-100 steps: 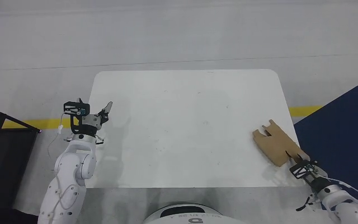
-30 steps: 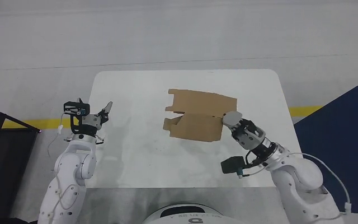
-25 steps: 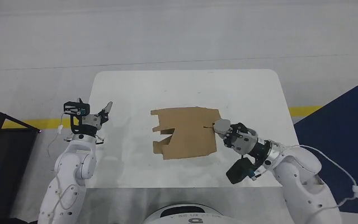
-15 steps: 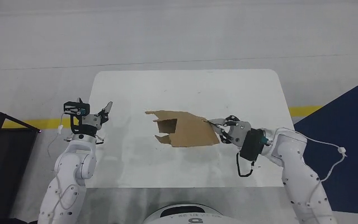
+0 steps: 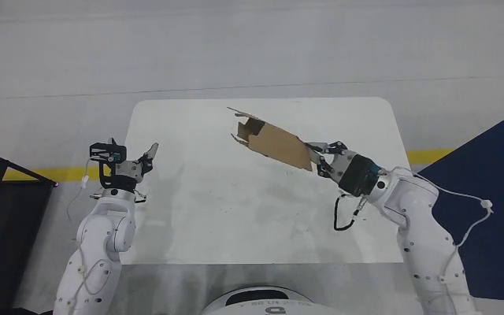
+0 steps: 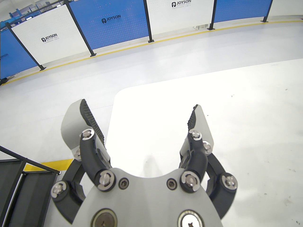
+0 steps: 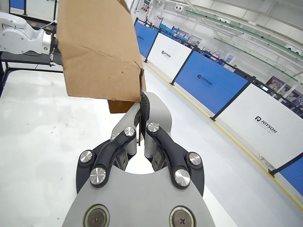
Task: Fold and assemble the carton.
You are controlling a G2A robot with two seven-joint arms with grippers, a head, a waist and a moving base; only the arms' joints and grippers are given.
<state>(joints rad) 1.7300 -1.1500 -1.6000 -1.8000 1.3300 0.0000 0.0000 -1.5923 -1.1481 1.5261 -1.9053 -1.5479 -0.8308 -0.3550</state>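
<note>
A flattened brown carton [image 5: 272, 142] hangs tilted in the air over the back middle of the white table [image 5: 236, 220]. My right gripper [image 5: 319, 163] is shut on its near right edge. In the right wrist view the carton [image 7: 94, 48] rises from the closed fingers [image 7: 148, 105], one corner pinched between the pads, with a fold line across its face. My left gripper [image 5: 148, 153] stands open over the table's left edge, far from the carton. Its own view shows the left gripper [image 6: 139, 116] spread wide with nothing between the fingers.
The table's rounded back left corner [image 6: 118, 93] lies ahead of the left gripper. A black frame [image 5: 16, 197] stands on the floor beside the table's left side. A blue mat [image 5: 472, 181] lies on the floor at the right.
My right gripper has carried the carton from the table's right edge to the middle, then lifted and swung it up toward the back. The left arm has kept still.
</note>
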